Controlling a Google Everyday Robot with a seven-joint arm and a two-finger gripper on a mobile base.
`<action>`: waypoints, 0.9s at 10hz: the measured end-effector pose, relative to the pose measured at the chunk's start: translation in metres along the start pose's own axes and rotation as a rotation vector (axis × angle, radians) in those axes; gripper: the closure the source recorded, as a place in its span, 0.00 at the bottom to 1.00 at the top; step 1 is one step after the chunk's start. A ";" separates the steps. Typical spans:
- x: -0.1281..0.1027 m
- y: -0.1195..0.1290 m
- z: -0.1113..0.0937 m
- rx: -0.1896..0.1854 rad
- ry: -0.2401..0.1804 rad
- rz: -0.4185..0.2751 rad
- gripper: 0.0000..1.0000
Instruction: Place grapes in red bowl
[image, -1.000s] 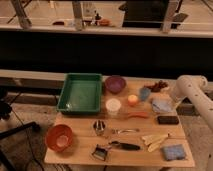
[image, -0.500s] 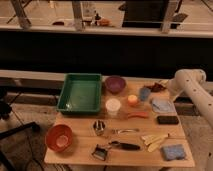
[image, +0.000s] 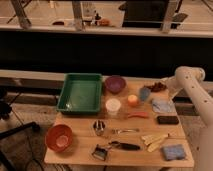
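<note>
The grapes (image: 158, 86) are a dark maroon cluster at the far right of the wooden table (image: 80, 150). The red bowl (image: 58, 138) is orange-red with a paler centre and stands at the front left corner, far from the grapes. My white arm comes in from the right. Its gripper (image: 168, 87) is at the right side of the grapes, close to them or touching them. I cannot tell whether it has hold of them.
A green tray (image: 80, 92) and a purple bowl (image: 115, 84) stand at the back. A blue cup (image: 144, 93), orange cup (image: 132, 100) and white cup (image: 113, 106) are mid-table. Blue cloth (image: 161, 105), black block (image: 167, 120), blue sponge (image: 173, 152), metal cup (image: 99, 128) and utensils (image: 120, 146) lie toward the front.
My arm has moved toward the far edge of the table, bringing the gripper next to the grapes. The objects on the table have not moved.
</note>
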 end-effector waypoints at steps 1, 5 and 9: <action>-0.001 -0.007 0.004 0.004 -0.009 -0.011 0.20; 0.000 -0.014 0.018 -0.001 -0.036 -0.049 0.20; 0.002 -0.021 0.031 0.002 -0.046 -0.068 0.20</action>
